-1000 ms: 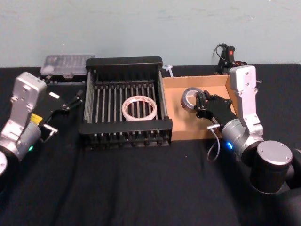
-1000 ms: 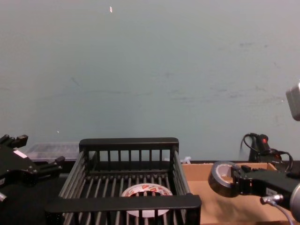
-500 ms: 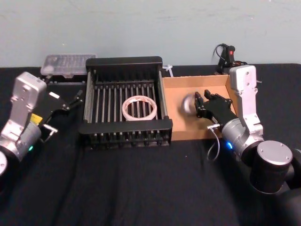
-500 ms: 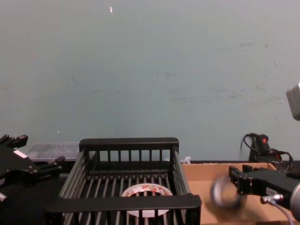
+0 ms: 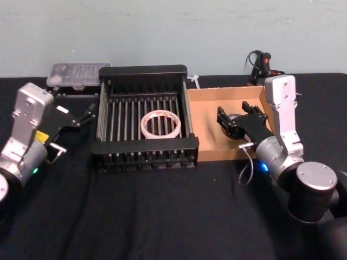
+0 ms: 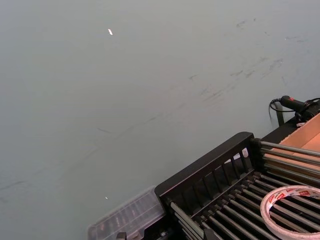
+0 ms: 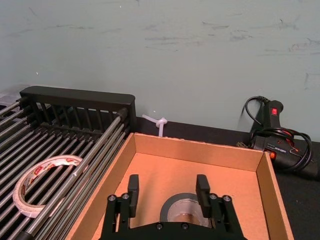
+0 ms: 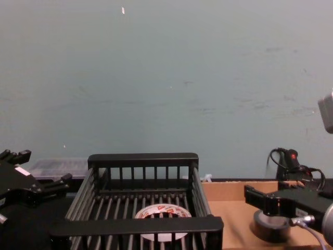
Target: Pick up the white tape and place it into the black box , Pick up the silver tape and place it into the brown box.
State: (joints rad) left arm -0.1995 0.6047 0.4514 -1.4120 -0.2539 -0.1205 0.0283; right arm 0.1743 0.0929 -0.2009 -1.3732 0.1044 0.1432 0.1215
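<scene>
The white tape lies flat on the bars inside the black box, and it also appears in the left wrist view as the white tape. The silver tape lies flat on the floor of the brown box, partly hidden by my right gripper. That gripper hangs open just above the roll, its fingers spread and not touching it. In the chest view the silver tape rests under the right gripper. My left gripper stays open left of the black box, holding nothing.
A clear plastic case sits behind the left gripper at the back left. A black tool with a red switch and cable lies behind the brown box. A white cable tie lies between the boxes at the back. Black cloth covers the table's front.
My right gripper opened and the silver tape dropped from it onto the brown box floor. The left arm and the white tape stayed where they were.
</scene>
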